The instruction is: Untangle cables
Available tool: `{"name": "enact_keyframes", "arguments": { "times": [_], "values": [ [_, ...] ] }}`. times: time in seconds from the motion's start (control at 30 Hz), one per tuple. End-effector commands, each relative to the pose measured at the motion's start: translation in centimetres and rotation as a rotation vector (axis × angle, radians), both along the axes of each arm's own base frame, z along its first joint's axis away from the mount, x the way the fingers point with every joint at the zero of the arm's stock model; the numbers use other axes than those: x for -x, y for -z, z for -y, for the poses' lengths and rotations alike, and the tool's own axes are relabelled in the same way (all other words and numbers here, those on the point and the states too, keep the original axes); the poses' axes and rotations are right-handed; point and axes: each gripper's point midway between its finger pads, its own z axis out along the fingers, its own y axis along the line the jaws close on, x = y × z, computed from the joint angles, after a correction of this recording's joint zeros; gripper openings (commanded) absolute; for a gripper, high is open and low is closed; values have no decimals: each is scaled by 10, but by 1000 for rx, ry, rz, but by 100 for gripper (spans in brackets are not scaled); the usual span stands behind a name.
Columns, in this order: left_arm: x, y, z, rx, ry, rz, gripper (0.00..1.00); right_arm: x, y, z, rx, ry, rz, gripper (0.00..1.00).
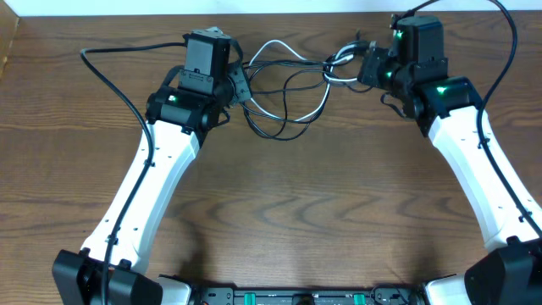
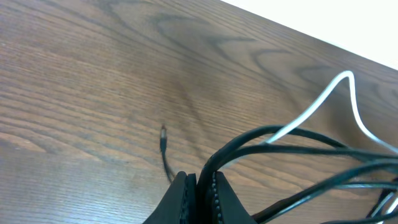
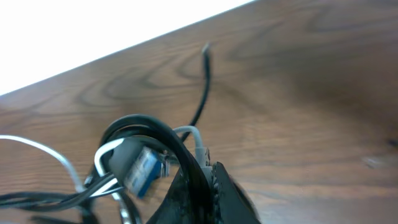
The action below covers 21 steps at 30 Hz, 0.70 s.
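Cables [image 1: 292,85] in a tangle over dark wood-grain table [image 1: 296,212], white beyond its edge

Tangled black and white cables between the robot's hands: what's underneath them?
Only the brown wooden table shows through the loops of the thin black and white cables. Where the left gripper and right gripper pinch them, the strands and the table below are hidden.
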Motion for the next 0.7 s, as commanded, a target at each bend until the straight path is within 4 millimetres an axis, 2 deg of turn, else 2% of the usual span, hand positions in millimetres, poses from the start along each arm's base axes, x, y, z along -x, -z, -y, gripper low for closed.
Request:
{"name": "enact_keyframes", "arguments": {
  "times": [0.0,0.1,0.17,0.2,0.27,0.33,0.4,0.47,0.6,0.67],
  "values": [
    [-8,-6,-60,-148,-140,25,7,1,-10,85,268,311,24,1],
    [-7,-5,-66,-182,-126,22,7,8,-3,94,297,315,-17,3],
    [-7,-4,-66,-190,-114,20,7,4,-1,65,269,104,-9,3],
    [-7,-4,-64,-183,-104,18,7,4,-1,41,226,-53,3,4],
    [-5,-3,-47,-157,-11,14,7,13,-1,1,152,-285,23,6],
    [-2,-2,-30,-115,88,9,8,20,-3,-17,132,-379,36,7],
    [0,-2,-17,-93,173,11,7,20,-6,-21,131,-387,47,6],
    [2,0,-16,-100,199,7,7,18,-17,-22,131,-385,79,5],
    [4,2,-18,-107,200,-7,7,11,-55,-12,157,-326,175,4],
    [3,2,-19,-113,194,-4,7,7,-83,-3,182,-282,238,4]
  ]
}}
